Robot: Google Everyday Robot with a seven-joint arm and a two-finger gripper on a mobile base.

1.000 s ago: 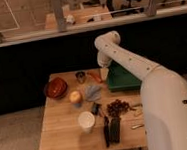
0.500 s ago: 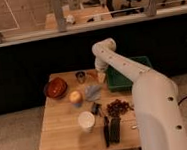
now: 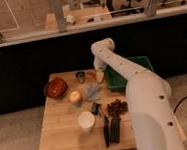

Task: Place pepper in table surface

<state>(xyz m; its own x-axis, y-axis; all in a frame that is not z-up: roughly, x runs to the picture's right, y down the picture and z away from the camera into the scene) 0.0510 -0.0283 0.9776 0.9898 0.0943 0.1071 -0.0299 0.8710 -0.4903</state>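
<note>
Tan table surface (image 3: pixel 63 135) crowded. Just left of the green bin (image 3: pixel 145 61), the gripper (image 3: pixel 100 78), eased slightly lower and leftward within the last second; grip impossible to tell. Beside it, farther left of the bin, the pepper (image 3: pixel 90 74), low at the wood; held or not, impossible to tell.

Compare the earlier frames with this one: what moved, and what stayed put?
The arm moved mainly downward, keeping the gripper at the green bin's left edge. No grasp or release can be made out. The red bowl, apple, grey cloth and white cup stayed put.
</note>
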